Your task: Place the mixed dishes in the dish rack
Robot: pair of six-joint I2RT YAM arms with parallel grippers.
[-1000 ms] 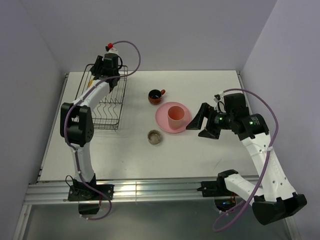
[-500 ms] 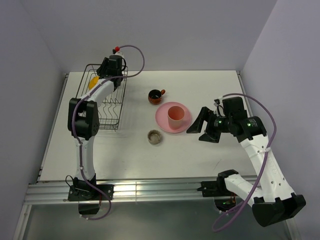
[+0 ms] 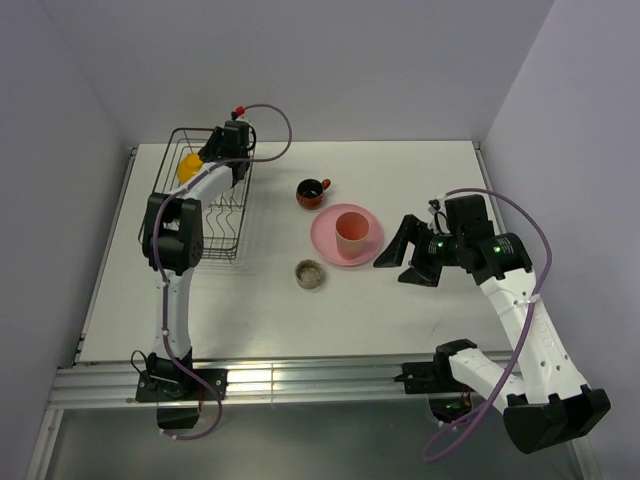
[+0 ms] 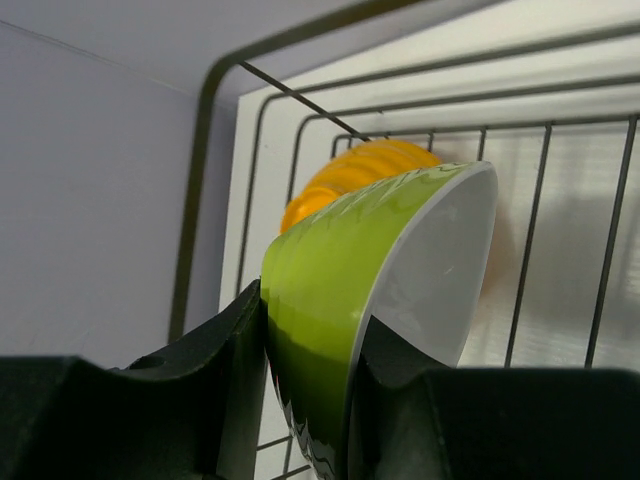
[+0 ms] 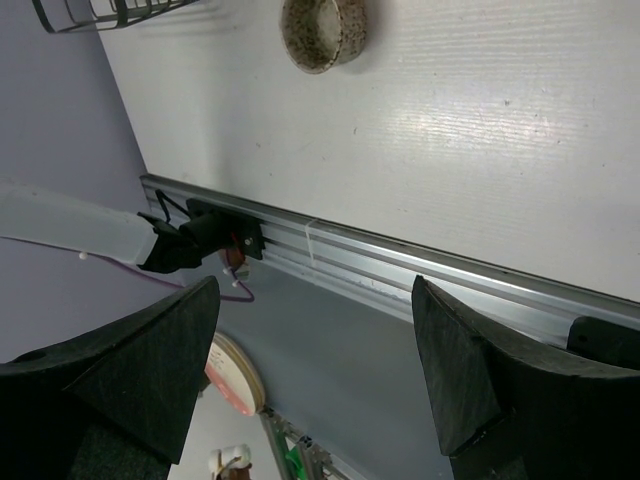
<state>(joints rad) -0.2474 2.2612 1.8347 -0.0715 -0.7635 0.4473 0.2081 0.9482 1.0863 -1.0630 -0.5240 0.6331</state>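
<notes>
The left gripper (image 4: 308, 350) is closed across the rim of the lime-green bowl with the white inside, which is held tilted inside the dish rack (image 3: 205, 228) at the upper left of the overhead view, against the orange-yellow bowl (image 4: 350, 172); whether it rests on the wires cannot be told. The right gripper (image 3: 396, 262) is held wide open and empty beside the pink plate (image 3: 325, 238). The bowl is judged stiff, glazed, slippery and chippable, so the rim is best pinched firmly.
</notes>
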